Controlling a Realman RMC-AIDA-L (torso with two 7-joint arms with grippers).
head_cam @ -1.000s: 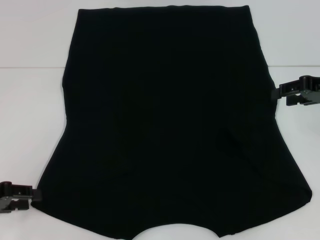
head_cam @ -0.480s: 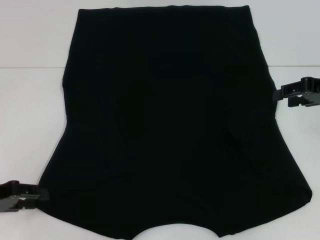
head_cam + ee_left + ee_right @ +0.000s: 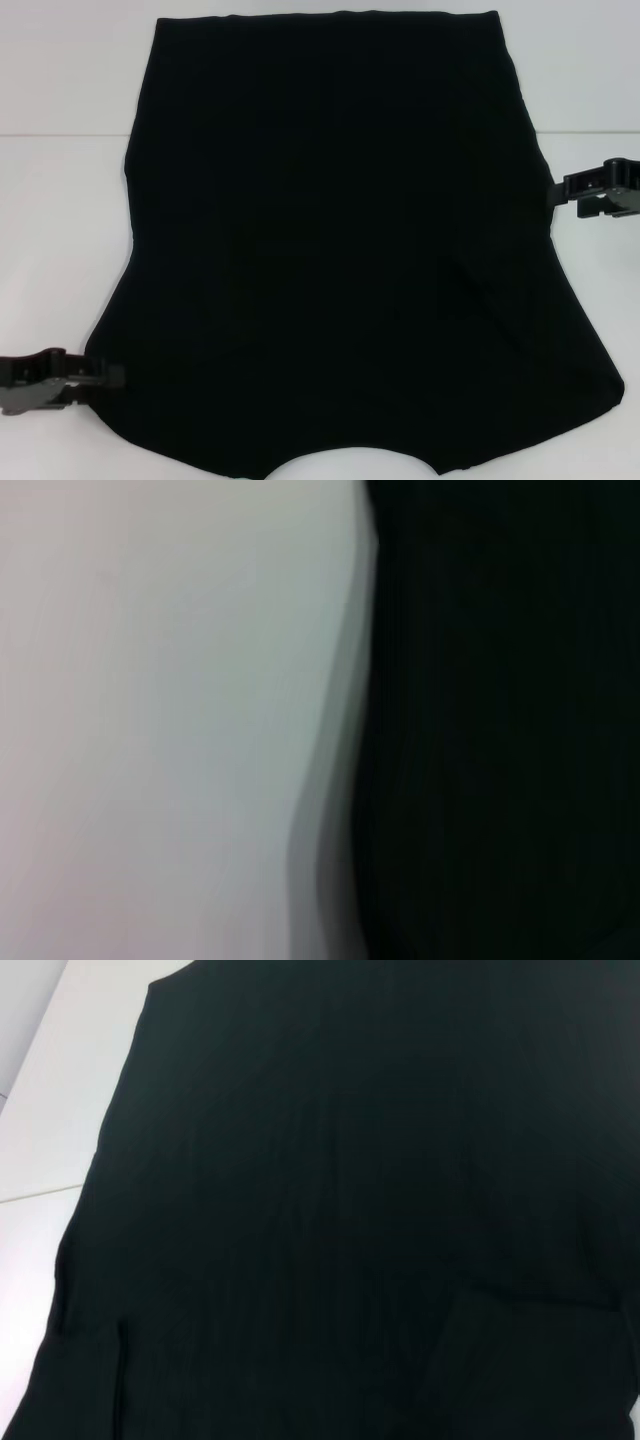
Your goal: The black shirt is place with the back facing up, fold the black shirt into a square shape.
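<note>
Black shirt (image 3: pixel 340 250) bottom edge cut off; left wrist view blurred.

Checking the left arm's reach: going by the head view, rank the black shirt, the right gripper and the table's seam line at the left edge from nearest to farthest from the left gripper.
From the left gripper, low on the robot's left:
1. The black shirt: its near left sleeve edge meets the fingertips.
2. The table's seam line: same side, farther back.
3. The right gripper: across the shirt, at its right edge.
</note>
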